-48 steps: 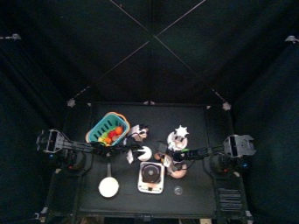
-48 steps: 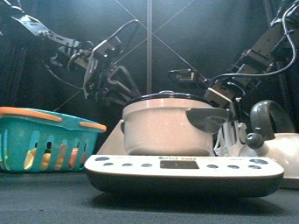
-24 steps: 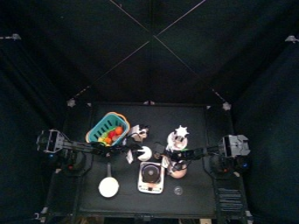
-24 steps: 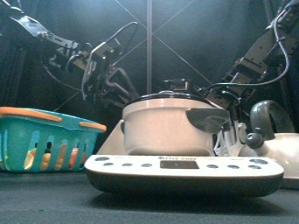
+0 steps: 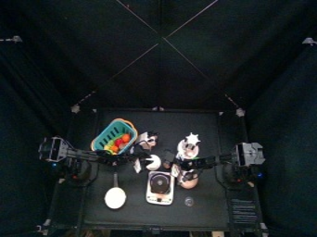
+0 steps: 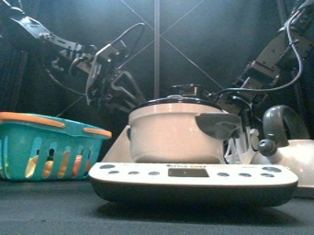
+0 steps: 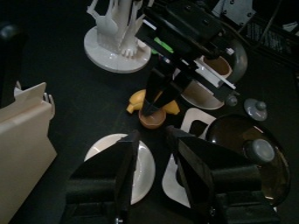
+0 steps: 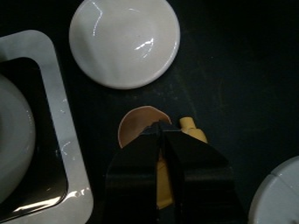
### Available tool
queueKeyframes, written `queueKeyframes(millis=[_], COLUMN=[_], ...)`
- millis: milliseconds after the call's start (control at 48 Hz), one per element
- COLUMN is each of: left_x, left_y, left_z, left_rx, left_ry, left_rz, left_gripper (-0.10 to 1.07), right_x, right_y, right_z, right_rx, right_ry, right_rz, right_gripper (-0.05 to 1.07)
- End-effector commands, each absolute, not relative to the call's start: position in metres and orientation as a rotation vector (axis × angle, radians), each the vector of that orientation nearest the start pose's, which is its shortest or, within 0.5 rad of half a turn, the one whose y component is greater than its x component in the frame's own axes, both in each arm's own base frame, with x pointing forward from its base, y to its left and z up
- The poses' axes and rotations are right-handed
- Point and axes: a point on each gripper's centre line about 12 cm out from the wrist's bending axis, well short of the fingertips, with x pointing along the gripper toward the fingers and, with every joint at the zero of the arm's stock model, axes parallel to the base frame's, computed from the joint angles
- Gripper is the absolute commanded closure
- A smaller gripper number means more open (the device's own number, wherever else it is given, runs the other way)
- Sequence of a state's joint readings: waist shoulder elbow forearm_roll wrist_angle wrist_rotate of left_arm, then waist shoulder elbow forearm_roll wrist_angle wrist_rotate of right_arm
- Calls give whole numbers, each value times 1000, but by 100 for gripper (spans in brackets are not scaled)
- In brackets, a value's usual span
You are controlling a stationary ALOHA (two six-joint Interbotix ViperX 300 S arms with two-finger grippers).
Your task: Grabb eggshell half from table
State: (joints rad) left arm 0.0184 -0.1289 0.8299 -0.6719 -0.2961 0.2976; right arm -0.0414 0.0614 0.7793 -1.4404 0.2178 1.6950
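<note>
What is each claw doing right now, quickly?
Left claw: open, holding nothing.
Right claw: closed, apparently pinching the rim of the eggshell half.

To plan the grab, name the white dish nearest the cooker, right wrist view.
The white dish seen whole, beside the cooker; the utensil stand's round base, cut by the picture's edge, lies to the right of the eggshell half.
</note>
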Motion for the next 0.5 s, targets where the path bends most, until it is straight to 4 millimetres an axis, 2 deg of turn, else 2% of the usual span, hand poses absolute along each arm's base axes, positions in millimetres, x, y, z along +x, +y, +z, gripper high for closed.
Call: queueKeyframes(millis=[0,188,354,479], left_x=[354,354,354,354], left_y=[28,28,28,28], left_z=[194,194,194,193], left_rx=[-305,-307,-305,-305], left_ry=[404,403,404,405], left_rz=[273,273,273,273], left_gripper=[24,24,24,24], right_x=[354,349,346,349], right_y=[-45,-48,-44,-36], right_z=[139,155,150,145], right_rx=[162,150,160,191], right_ry=[751,707,724,737], right_rz=[-378,-408,-377,-306], right_gripper=[77,77,75,67])
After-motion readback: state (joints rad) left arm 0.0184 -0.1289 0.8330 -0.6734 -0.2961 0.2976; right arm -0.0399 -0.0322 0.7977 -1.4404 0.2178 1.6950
